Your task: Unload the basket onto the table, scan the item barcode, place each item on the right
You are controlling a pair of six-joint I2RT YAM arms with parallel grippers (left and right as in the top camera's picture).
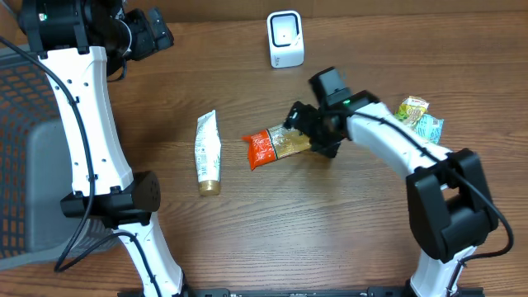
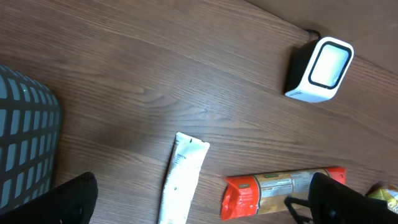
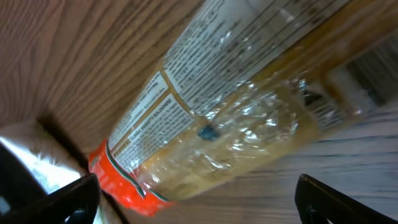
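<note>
Packet [image 1: 276, 146], orange-ended with a clear crinkly middle, lies flat mid-table under the right gripper [image 1: 308, 132], whose jaws stand wide to either side of it, gripping nothing. Looks light, soft, slick; film will likely buckle, so take it across the fuller middle, printed panel left showing. Tube [image 1: 208, 153] lies well apart to its left, small snack packs [image 1: 417, 117] to its right; neither blocks. Farther off, scanner [image 1: 285, 39] stands upright, bare table [image 1: 247, 82] between. Left gripper [image 1: 157, 37] hangs agape and empty at the far left.
</note>
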